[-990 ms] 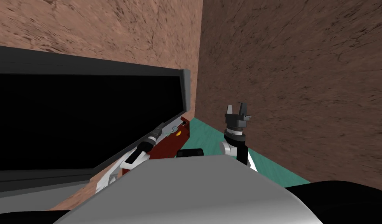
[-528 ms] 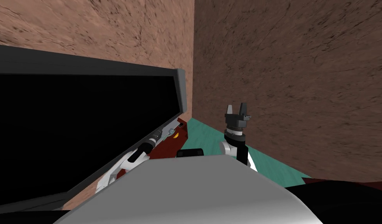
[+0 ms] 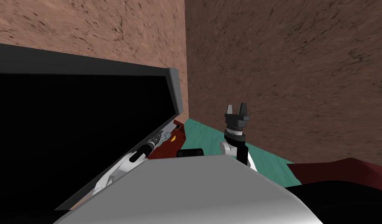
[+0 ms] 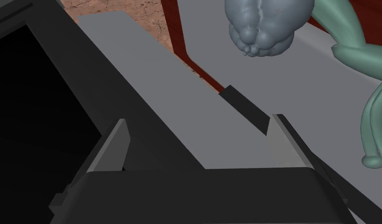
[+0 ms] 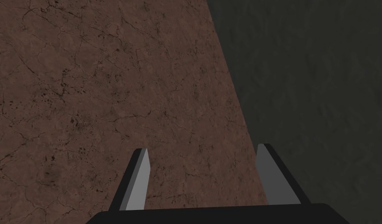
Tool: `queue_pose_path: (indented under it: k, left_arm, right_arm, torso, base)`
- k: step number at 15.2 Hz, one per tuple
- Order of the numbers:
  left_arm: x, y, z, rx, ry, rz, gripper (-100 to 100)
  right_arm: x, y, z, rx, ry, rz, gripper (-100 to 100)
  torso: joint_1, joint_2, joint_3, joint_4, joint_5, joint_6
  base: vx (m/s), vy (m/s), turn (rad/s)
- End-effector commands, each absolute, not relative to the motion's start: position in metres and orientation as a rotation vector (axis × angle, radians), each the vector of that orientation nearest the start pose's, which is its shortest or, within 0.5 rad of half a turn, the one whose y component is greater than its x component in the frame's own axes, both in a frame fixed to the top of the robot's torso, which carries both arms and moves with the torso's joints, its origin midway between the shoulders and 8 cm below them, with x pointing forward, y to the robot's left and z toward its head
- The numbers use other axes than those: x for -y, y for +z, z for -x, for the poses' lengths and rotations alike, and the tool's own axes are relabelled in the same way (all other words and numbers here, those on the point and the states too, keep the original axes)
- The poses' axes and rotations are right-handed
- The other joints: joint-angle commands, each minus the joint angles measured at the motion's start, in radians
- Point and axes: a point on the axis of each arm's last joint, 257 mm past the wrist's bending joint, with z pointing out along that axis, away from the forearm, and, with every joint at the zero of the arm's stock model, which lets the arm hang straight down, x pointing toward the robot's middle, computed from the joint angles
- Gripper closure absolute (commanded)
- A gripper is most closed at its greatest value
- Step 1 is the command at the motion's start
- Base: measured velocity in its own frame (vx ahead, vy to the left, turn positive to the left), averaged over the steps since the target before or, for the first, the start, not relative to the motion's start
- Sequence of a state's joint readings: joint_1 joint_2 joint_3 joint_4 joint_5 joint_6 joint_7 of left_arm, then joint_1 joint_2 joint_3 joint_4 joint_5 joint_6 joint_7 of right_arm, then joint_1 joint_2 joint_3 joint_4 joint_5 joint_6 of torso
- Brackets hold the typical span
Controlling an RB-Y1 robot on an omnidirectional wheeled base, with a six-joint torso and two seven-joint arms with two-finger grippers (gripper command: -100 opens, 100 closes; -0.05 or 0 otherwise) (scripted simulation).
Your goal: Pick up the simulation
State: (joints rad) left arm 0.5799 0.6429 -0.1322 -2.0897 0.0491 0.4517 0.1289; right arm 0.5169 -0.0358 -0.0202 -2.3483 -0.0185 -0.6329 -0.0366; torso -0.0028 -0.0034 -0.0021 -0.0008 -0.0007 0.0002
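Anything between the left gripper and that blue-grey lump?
Yes, the light grey side of the black panel's frame. The open left gripper faces the blue-grey lump across it. A green figure sits beside the lump, off the line; a dark frame runs along one finger.

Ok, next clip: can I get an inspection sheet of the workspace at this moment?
Surface: dark red top, grey piece on part of it.
Job's things: unclear which is meant; blue-grey lumpy object and green long-limbed figure ahead of left claw.
Clutter: small yellow object on the dark red surface.
Claws: left claw open, empty; right claw open, raised, empty.
Cables: nothing seen.
Surroundings: brown walls, teal floor, black panel in dark grey frame.
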Motion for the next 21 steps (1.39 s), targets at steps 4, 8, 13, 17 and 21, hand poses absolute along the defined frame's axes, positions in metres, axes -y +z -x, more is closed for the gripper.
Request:
queue_pose_path:
  k: [4,8,13,17,21]
  left_arm:
    - [-0.365,-0.366,-0.314,-1.926,-0.504,1.328,-100]
    - [-0.380,-0.386,-0.294,-1.970,-0.408,1.391,-100]
    - [-0.399,-0.408,-0.266,-2.015,-0.285,1.466,-100]
    - [-0.412,-0.423,-0.244,-2.041,-0.190,1.523,-100]
    - [-0.420,-0.431,-0.231,-2.055,-0.132,1.557,-100]
  right_arm:
    - [0.276,0.072,-0.302,-0.495,1.366,-0.498,0]
    - [0.276,0.072,-0.302,-0.495,1.366,-0.498,0]
    - [0.276,0.072,-0.302,-0.495,1.366,-0.498,0]
    - [0.276,0.072,-0.302,-0.495,1.366,-0.498,0]
    - [0.276,0.072,-0.302,-0.495,1.366,-0.498,0]
  torso:
    - [0.000,0.000,0.000,0.000,0.000,0.000]
    - [0.000,0.000,0.000,0.000,0.000,0.000]
    - [0.001,-0.001,0.000,0.000,0.000,0.000]
    - [0.000,0.000,0.000,0.000,0.000,0.000]
    - [0.000,0.001,0.001,0.000,0.000,0.000]
  base:
    - [0.056,-0.008,-0.190]
    - [0.058,-0.001,-0.175]
    - [0.060,0.005,-0.175]
    - [0.049,0.005,-0.158]
    - [0.039,0.007,-0.101]
